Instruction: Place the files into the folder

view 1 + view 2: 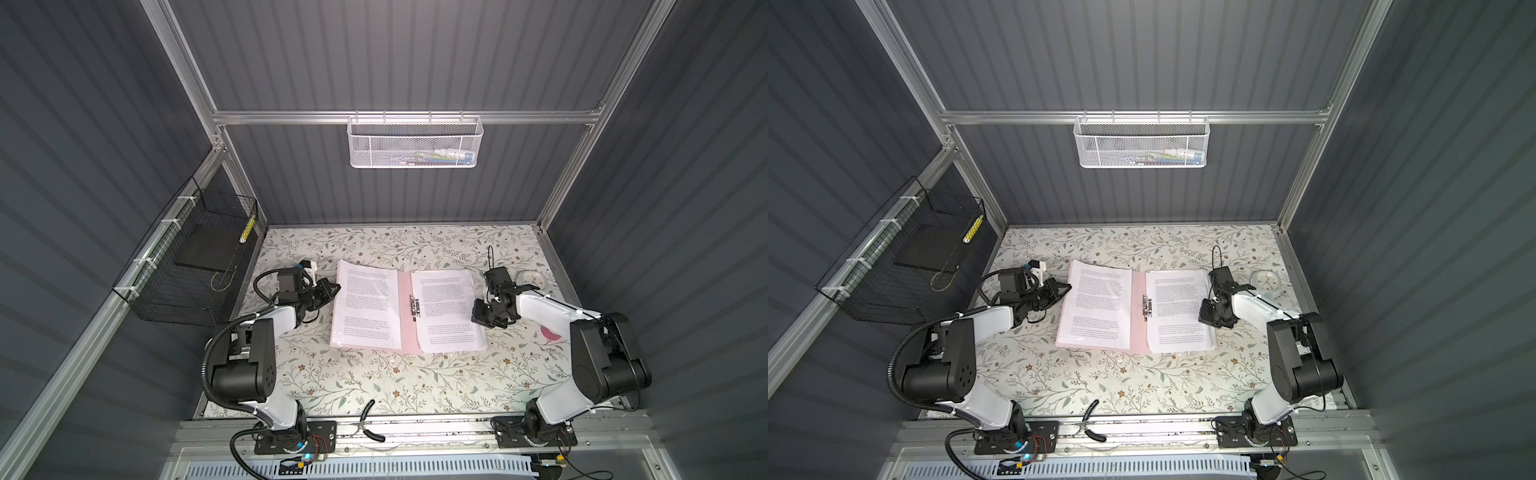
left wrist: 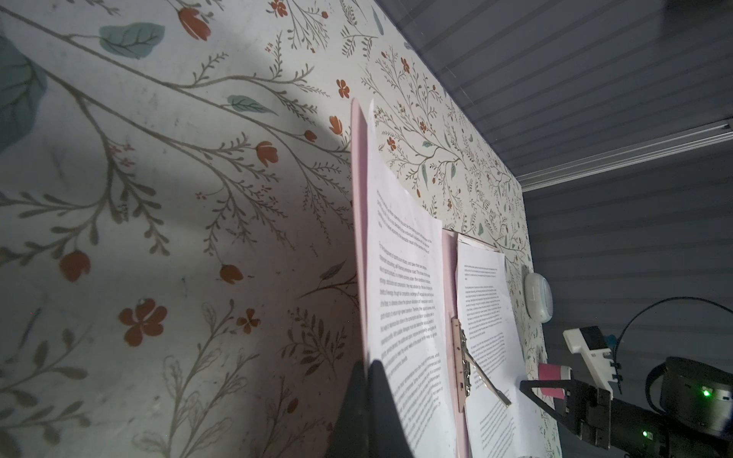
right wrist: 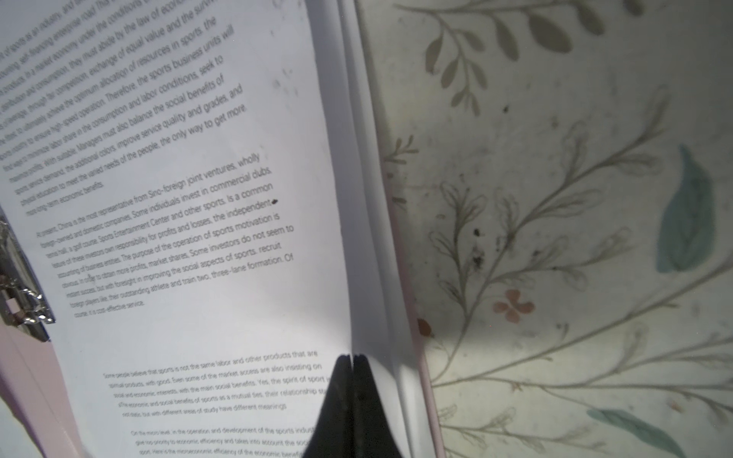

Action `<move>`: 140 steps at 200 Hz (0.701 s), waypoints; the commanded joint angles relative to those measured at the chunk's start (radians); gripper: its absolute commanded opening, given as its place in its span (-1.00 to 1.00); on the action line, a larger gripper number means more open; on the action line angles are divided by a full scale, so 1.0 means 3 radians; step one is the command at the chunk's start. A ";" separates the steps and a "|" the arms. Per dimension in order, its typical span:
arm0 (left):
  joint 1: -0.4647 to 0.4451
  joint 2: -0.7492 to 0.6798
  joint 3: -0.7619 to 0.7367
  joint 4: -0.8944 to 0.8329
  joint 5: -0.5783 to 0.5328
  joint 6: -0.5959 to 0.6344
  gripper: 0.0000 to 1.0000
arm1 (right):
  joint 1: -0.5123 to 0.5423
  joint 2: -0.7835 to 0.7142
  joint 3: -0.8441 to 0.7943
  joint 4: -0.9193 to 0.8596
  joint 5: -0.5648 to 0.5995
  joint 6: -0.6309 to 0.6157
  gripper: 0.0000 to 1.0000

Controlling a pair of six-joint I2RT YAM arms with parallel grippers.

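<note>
Nearest, black-handled pliers [image 1: 369, 423] lay on the front rail at the bottom centre. Behind them a wide band of the floral table [image 1: 374, 382] was bare, giving open room between the two arm bases. In the centre the pink folder [image 1: 405, 320] lay open, its left half raised off the table, with a silver clip [image 1: 413, 307] at its spine and the files [image 1: 451, 307] on both halves. The left gripper [image 1: 335, 286] was clenched, its tips at the folder's left edge; I could not tell if it pinched paper. The right gripper [image 3: 351, 359] was clenched on the right edge of the top sheets. The print there read "Sino-foreign joint ventures" and "Sports Entertainment Center". Further right lay a small pale roll of tape [image 1: 1264, 283]. A white mesh basket [image 1: 415, 143] hung on the back wall.
</note>
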 commanded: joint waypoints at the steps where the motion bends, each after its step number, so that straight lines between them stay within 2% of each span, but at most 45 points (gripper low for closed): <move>1: -0.0016 0.0034 -0.0009 0.0003 0.0000 0.0042 -1.00 | -0.0008 -0.0099 -0.0077 0.0002 0.0001 0.0056 -1.00; 140: -0.0021 0.0044 -0.0008 -0.0013 -0.0021 0.0053 -1.00 | -0.0008 0.0051 -0.0090 0.0206 -0.0125 0.0168 -1.00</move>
